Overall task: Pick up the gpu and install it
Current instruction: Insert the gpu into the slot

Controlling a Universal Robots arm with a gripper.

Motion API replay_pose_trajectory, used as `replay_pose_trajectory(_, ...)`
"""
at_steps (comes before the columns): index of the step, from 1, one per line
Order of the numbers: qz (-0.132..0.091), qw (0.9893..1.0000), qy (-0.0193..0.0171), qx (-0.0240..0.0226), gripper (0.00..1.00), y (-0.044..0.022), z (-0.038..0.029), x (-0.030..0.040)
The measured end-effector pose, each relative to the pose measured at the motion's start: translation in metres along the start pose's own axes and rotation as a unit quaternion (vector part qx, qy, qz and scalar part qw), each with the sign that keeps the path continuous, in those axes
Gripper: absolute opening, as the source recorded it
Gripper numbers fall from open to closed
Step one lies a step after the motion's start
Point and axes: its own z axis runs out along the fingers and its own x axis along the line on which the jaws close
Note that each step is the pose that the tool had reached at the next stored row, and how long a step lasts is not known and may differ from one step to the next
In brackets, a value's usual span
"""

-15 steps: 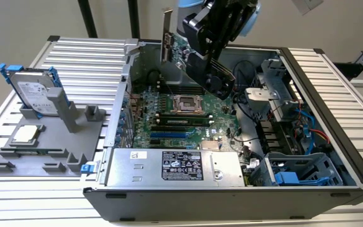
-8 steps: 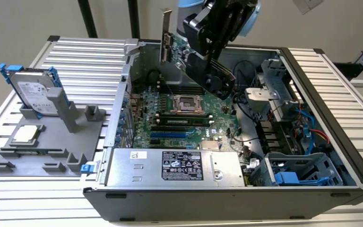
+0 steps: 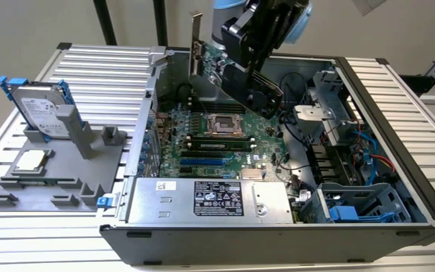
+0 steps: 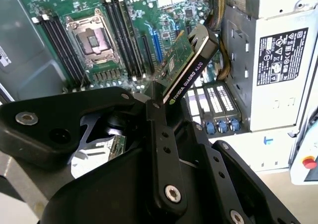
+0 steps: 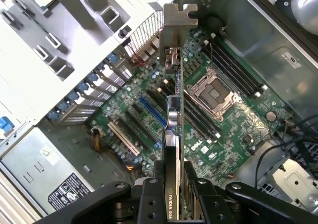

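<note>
Open computer case (image 3: 278, 245) is laid flat, with the motherboard (image 3: 202, 144) and power supply (image 3: 210, 199) seated inside. The gpu (image 3: 206, 56) is clamped edge-on by the gripper (image 5: 171, 184), held tilted above the motherboard, toward the case's far side.

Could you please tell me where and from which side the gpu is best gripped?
Near the middle of its long upper edge, from above, clamping across the flat faces: the gpu is a thin card held on edge, as the pincer holds it over the case.
</note>
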Motion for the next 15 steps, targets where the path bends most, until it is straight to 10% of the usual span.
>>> replay_pose_trajectory(15,-0.075,0.9972,0.0041,0.0002,0.0,0.0,0.0,0.0)
